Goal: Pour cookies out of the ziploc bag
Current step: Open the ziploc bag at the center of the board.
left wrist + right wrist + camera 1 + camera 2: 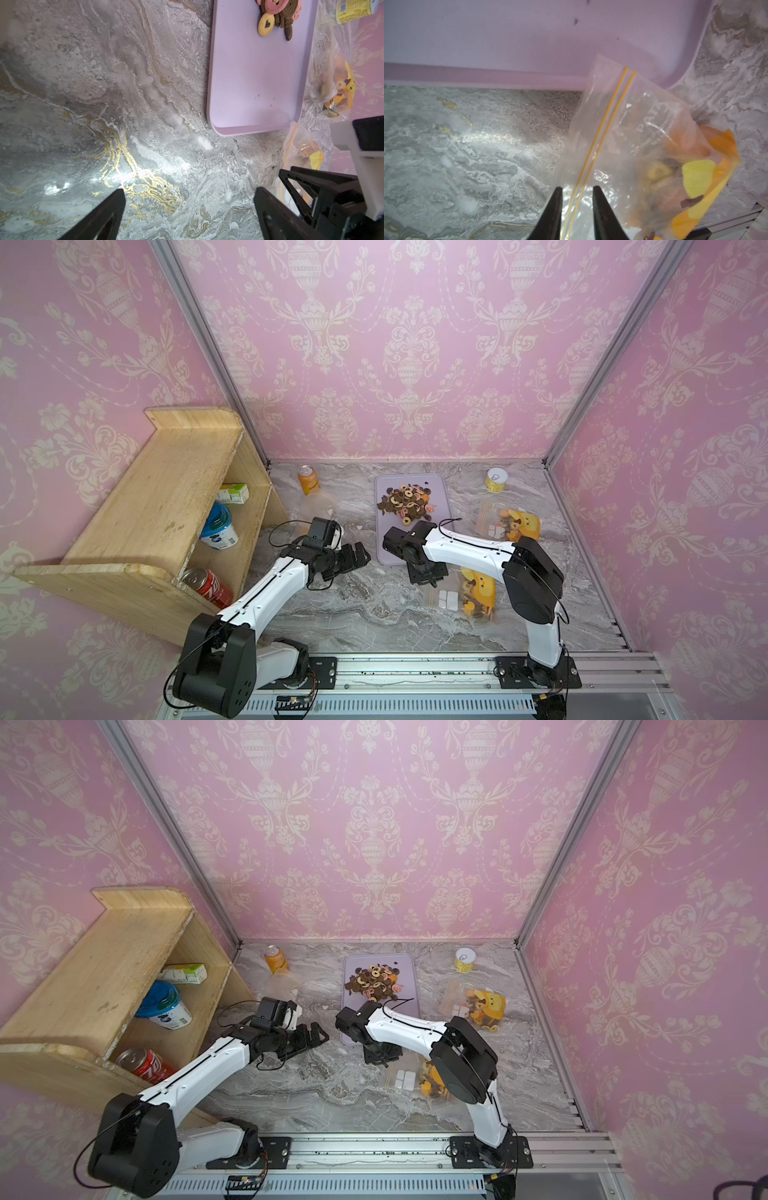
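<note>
A clear ziploc bag (461,597) (415,1077) lies on the marble table just in front of the purple tray (436,485) (407,965). It holds a few cookies (658,172) and a yellow-orange packet. My right gripper (428,576) (577,188) points down at the bag's mouth end. Its jaws stand narrowly apart, astride the bag's orange zip lines (602,128). A heap of brown, tan and pink cookies (409,502) (374,982) lies on the tray's far half. My left gripper (361,553) (189,191) hovers wide open and empty, left of the tray.
A second bag (507,522) (473,1004) with cookies lies right of the tray. An orange can (308,480) and a yellow tin (496,480) stand at the back. The wooden shelf (166,497) on the left holds a red can (208,587), a blue tub (218,526) and a carton (232,493).
</note>
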Robot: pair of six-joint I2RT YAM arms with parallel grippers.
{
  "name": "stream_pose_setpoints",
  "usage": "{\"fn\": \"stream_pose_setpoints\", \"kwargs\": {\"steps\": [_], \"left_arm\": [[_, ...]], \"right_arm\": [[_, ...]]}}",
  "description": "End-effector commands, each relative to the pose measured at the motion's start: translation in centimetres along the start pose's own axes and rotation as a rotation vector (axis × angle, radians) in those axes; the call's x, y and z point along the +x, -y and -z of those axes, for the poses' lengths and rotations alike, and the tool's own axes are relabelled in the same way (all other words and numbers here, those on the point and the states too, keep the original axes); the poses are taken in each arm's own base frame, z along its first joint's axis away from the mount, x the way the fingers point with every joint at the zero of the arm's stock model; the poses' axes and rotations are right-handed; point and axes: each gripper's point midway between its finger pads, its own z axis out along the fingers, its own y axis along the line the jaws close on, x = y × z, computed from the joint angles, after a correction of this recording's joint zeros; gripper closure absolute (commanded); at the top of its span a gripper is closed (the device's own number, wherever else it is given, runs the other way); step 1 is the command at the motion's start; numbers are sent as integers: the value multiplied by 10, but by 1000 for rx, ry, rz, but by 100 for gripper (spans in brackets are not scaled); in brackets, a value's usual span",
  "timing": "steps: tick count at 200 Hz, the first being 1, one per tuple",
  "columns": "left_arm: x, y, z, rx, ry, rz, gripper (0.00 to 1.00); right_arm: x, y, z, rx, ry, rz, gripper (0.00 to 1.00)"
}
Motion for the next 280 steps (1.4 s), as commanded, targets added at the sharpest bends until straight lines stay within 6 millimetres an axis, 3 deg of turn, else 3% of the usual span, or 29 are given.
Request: {"fn": "stream_pose_setpoints", "kwargs": {"steps": [1,25,59,105,159,226,280], "left_arm": [[0,-4,-1,-12,-8,-5,1],[0,-3,-2,-6,-11,2,1],[-1,-3,-3,-3,-12,4,1],[-1,-2,-4,-1,-15,4,1],[0,-3,-5,-3,-23,5,1],[0,-3,-6,-2,-22,11,1],[-5,7,-12,47,-20,32,1]], "right_arm": [[4,6,-2,11,-12,6,75],[4,2,-2,-13,-13,3,73],[-1,-10,7,-66,1,-7,55],[-1,-4,-2,31,-18,21,55],[1,4,-4,155,-18,71,60],[0,10,9,117,32,53,82],[3,13,7,75,33,41,97]]}}
